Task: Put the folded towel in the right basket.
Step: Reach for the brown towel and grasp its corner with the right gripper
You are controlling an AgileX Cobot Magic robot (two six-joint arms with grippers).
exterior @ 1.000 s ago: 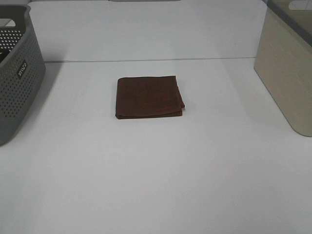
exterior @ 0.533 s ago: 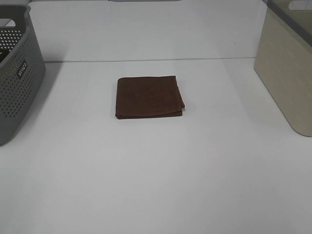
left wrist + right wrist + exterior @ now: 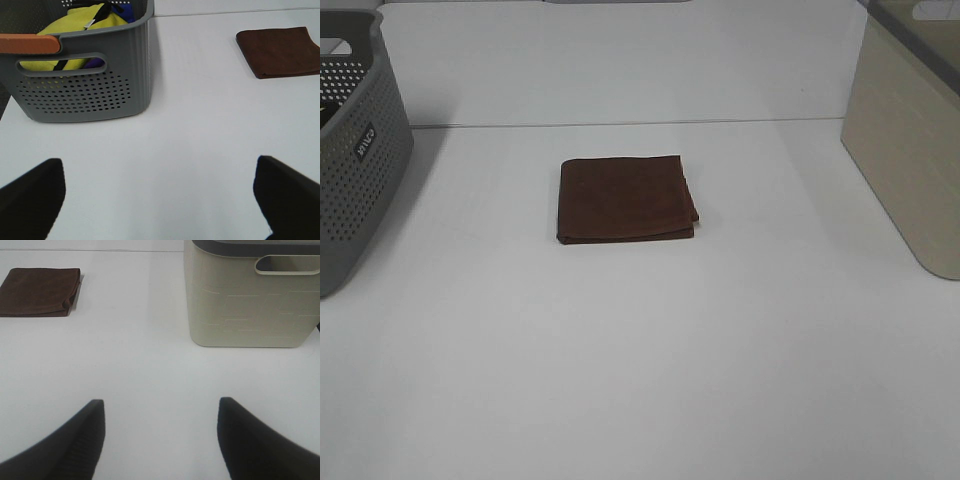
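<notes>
Looks down from high over the white flat tabletop point(image 3: 640, 380). Peers low and close across it from each wrist. Shares the folded dark-brown cloth towel point(image 3: 626, 198) in all three.

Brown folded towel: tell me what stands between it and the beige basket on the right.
Nothing visible does. Only bare white table lies between the brown folded towel and the beige plastic basket. The right gripper, open, also has only table surface between it and the towel.
</notes>
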